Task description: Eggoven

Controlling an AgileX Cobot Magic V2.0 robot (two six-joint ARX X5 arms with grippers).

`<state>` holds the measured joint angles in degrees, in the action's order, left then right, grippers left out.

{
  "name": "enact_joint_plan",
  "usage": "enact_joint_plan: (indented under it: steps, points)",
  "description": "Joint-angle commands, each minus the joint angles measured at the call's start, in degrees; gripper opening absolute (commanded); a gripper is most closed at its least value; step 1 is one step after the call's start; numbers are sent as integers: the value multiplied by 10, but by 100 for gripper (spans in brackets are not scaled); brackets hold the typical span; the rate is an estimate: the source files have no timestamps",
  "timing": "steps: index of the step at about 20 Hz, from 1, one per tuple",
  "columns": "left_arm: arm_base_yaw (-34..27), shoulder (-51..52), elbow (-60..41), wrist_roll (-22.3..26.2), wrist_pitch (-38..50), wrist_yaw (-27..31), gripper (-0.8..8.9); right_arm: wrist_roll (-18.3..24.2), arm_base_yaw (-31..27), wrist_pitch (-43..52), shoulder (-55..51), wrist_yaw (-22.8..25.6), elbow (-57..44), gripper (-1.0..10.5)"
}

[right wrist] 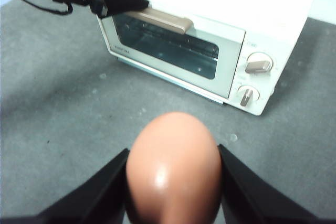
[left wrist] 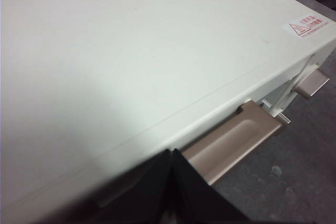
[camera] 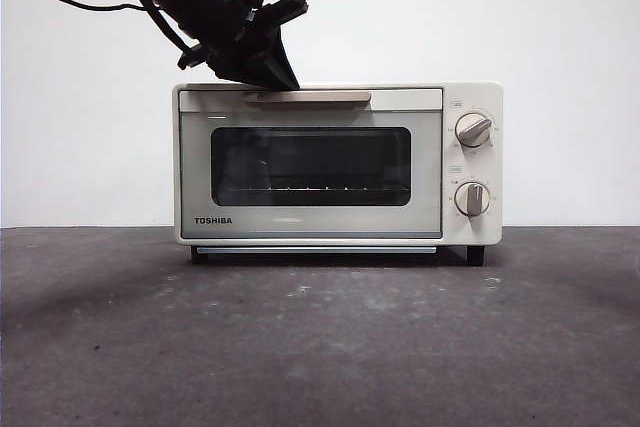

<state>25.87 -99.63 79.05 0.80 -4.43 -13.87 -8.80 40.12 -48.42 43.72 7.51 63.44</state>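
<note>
Toaster oven [camera: 330, 162] — cream, boxy, TOSHIBA mark on the lower door frame; stands on the dark grey table [camera: 320, 347], near the white back wall. Door [camera: 310, 167] of dark glass shut flush; a wire rack shows faintly behind it. Opening not yet done.

Left gripper [camera: 268, 72] — comes down from high on the side to the oven's top front edge, tips near the middle of the tan door handle [camera: 310, 97]. In its wrist view the two jaws meet tip to tip, nothing between them, resting near the handle's middle [left wrist: 231, 140]. Judged: set to hook or press the handle, no pull begun.

Right gripper [right wrist: 173, 182] — held well back from the oven and above the table, jaws clasping the egg on both flanks.

Knobs, two [camera: 473, 130] — round, stacked beside the door.

Egg [right wrist: 173, 163] — reddish-brown, smooth, in the right gripper, well apart from the oven. Left to do, as judged: door down, egg carried in onto the rack
</note>
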Motion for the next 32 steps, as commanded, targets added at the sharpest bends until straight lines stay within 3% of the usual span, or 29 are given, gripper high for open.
enact_joint_plan:
  steps: [1, 7, 23, 32]
  points:
    - [9, -34, 4, 16, -38, 6, 7, 3, 5, 1, 2, 1, 11, 3]
    - [43, -34, 4, 33, -96, 6, 7, 3, 5, 2, 3, 1, 11, 3]
    - [140, 9, 4, 17, -248, -16, 7, 3, 5, 14, 5, 1, 11, 3]
    - [101, 156, 3, -31, -245, -21, 7, -11, 3, 74, 97, -16, 11, 3]
